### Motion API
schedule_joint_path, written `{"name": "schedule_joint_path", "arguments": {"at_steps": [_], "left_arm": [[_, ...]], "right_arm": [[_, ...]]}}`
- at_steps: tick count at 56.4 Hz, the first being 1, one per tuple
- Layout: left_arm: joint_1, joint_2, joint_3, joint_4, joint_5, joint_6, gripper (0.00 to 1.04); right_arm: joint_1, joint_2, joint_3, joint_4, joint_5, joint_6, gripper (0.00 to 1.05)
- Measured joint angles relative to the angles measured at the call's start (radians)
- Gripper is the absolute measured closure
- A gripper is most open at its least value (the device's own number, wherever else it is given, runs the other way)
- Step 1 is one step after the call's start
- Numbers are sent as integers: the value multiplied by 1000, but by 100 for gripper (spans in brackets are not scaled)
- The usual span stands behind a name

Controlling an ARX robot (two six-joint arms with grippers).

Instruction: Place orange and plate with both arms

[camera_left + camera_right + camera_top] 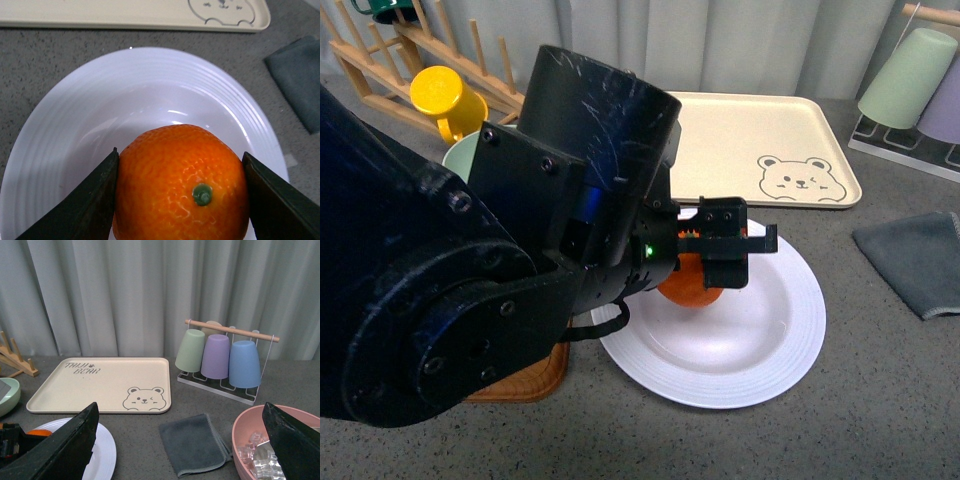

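My left gripper [705, 268] is shut on the orange [692, 285], a bright dimpled fruit with a green stem spot, and holds it over the white ridged plate [790, 335] near the plate's middle. In the left wrist view the orange [181, 185] sits between both black fingers [95, 205], with the plate [100, 110] beneath it. My right gripper [180, 450] is open and empty, raised to the right of the plate [102, 452]; a sliver of the orange [37, 432] shows there. The right arm is out of the front view.
A beige bear tray [760, 145] lies behind the plate. A grey cloth [915, 260] lies to the right. A yellow mug [445, 100], a wooden rack [380, 60], a pale green bowl [460, 155], a cup rack [220, 357] and a pink bowl of ice [260, 440] stand around.
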Motion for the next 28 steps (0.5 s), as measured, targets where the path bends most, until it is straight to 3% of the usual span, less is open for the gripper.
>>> {"name": "schedule_joint_path", "arguments": {"at_steps": [28], "left_arm": [[9, 53, 22, -12, -21, 18, 41]], "right_arm": [[0, 0, 0, 0, 0, 0, 9]]}}
